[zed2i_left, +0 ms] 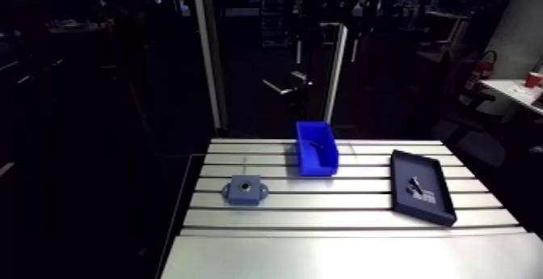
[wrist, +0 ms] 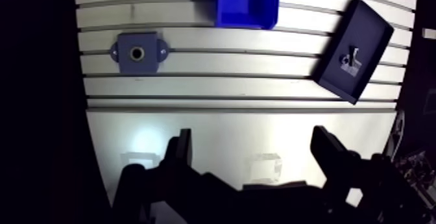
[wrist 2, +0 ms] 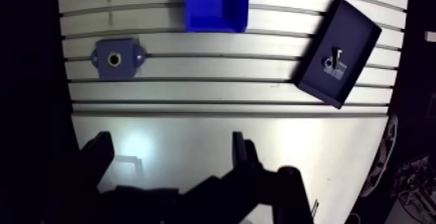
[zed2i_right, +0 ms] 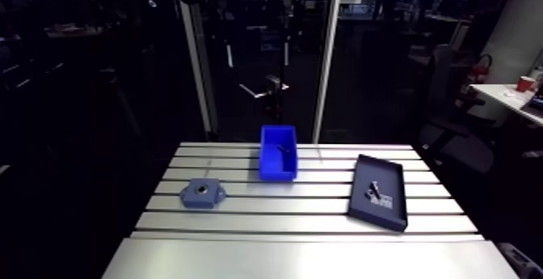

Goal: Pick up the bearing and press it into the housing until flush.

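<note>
Hovering over the smooth near strip of the desk (wrist: 227,126), the jaws were seen spread wide in the wrist view, with nothing gripped between the two dark fingers (wrist: 180,150) and only bare metal showing in the gap. The housing (wrist: 137,53), a grey-blue block with a small ear at each side and a round bore facing up, was laid flat on the slotted part of the desk at about 11 o'clock from the jaws, well apart from them. A pale ring was seen at the mouth of the bore, but what it was could not be told. A blue bin (wrist: 246,2) was set at 12 o'clock, beyond the housing's row of slots, and a small dark item (zed2i_left: 317,146) was made out inside it in the arm view. A dark tray (wrist: 370,28) was placed at about 2 o'clock, turned askew to the slots, with small metal pieces (wrist: 350,61) lying near its middle. The bearing could not be picked out with certainty: whether it was among the pieces in the tray or was the item in the bin could not be told.
</note>
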